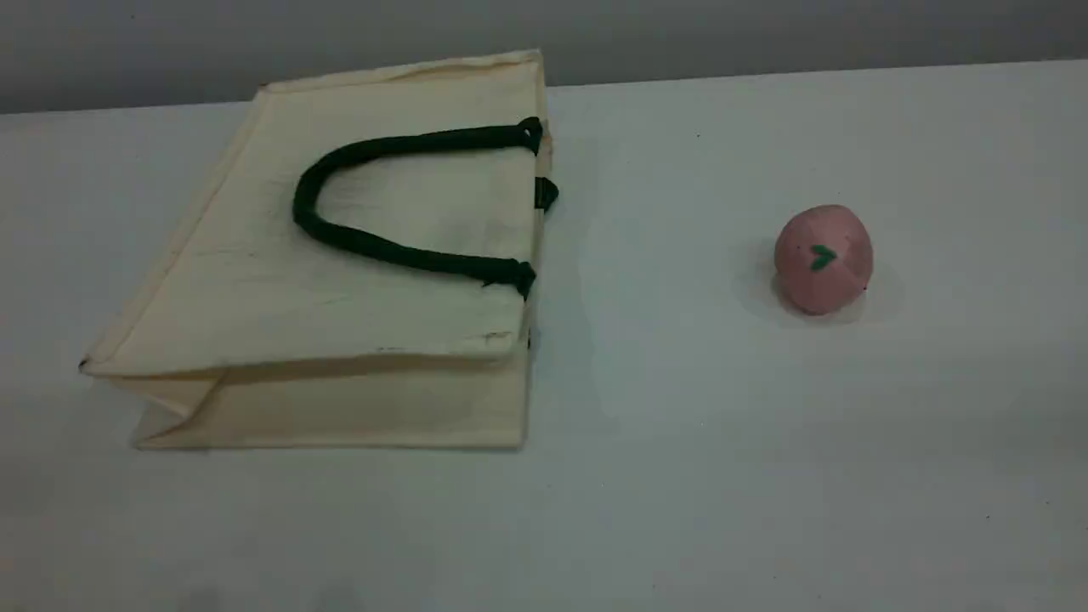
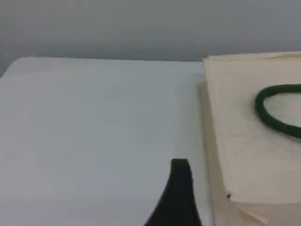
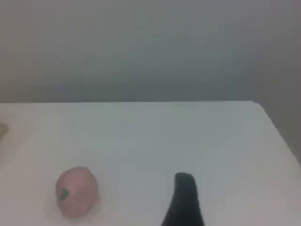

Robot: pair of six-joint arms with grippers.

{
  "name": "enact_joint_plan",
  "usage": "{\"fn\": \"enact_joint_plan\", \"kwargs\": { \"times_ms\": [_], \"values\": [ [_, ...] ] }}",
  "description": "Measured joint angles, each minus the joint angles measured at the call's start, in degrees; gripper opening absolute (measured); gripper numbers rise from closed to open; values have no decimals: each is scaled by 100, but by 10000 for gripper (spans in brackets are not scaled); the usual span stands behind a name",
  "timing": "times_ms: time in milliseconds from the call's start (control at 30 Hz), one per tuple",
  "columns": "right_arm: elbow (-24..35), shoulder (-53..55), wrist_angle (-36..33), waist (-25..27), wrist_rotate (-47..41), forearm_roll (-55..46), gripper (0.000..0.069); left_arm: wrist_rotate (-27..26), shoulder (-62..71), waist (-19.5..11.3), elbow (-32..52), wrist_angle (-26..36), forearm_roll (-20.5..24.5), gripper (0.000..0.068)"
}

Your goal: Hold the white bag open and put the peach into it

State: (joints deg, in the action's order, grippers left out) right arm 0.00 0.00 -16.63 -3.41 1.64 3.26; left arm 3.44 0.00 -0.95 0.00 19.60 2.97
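Observation:
The white bag (image 1: 340,280) lies flat on the left of the table, its mouth edge turned to the right. One dark green rope handle (image 1: 340,161) rests looped on its top face. The pink peach (image 1: 823,259) sits alone on the right, well apart from the bag. Neither arm shows in the scene view. In the left wrist view one dark fingertip (image 2: 181,172) hovers over bare table just left of the bag (image 2: 254,136). In the right wrist view one fingertip (image 3: 185,188) stands to the right of the peach (image 3: 76,190), not touching it. Nothing sits at either fingertip.
The table (image 1: 680,442) is white with a grey wall behind. Its far edge runs close behind the bag, and its right corner (image 3: 256,102) shows in the right wrist view.

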Motion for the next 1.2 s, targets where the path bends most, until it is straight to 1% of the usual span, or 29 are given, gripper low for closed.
{"fn": "enact_joint_plan", "kwargs": {
  "times_ms": [233, 300, 367, 533, 600, 767, 833, 1100, 1200],
  "values": [
    [0, 0, 7, 0, 0, -5, 503, 0, 0, 0, 0, 0, 0, 581],
    [0, 0, 160, 0, 0, -11, 503, 0, 0, 0, 0, -119, 0, 581],
    [0, 0, 512, 0, 0, -10, 503, 0, 0, 0, 0, -384, 0, 581],
    [0, 0, 1584, 0, -10, 17, 503, 0, 0, 0, 0, -1333, 0, 581],
    [0, 0, 1939, 0, -44, 30, 503, 0, 0, 0, 0, -1623, 0, 581],
    [0, 0, 2641, 0, -44, 28, 503, 0, 0, 0, 0, -2003, 0, 581],
    [0, 0, 2733, 0, -44, 28, 503, 11, 0, 0, 0, -2129, 0, 581],
    [0, 0, 2799, 0, -44, 23, 503, 6, 0, 0, 0, -2042, 0, 581],
    [0, 0, 2812, 0, -44, 22, 503, 6, 0, 0, 0, -2152, 0, 581]
  ]
}}
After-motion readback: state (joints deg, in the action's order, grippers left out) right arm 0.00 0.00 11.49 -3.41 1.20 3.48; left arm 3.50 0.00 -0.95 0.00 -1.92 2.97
